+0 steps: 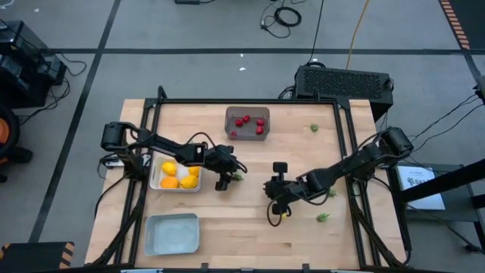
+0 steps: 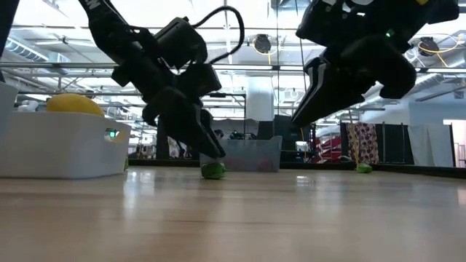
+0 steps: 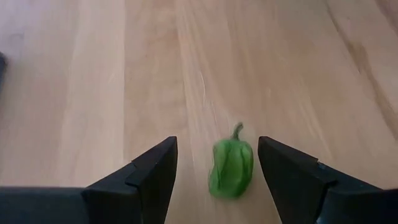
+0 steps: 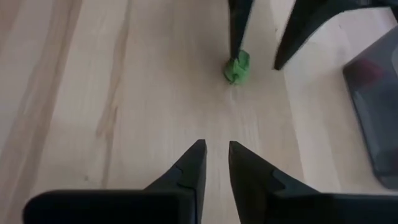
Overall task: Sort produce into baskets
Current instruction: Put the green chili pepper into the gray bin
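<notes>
We see the left tool (image 3: 214, 171) low over the pale wood-grain table (image 1: 250, 227), its dark wedge-shaped fingers spread apart on either side of a small glossy green pepper (image 3: 232, 167) that lies free on the boards, just beside the white tray (image 1: 155, 180) holding smooth yellow-orange rounds (image 1: 179, 175). The right tool (image 4: 216, 163) hangs near mid-table with its fingers drawn almost together on nothing, with bare wood before it. Red berries (image 1: 246, 121) sit in the dark grey bin (image 1: 248, 136) near the far edge, the light grey-blue tray (image 1: 171, 233) lies by the near edge, and more green pieces (image 1: 323, 218) lie scattered towards the right side.
</notes>
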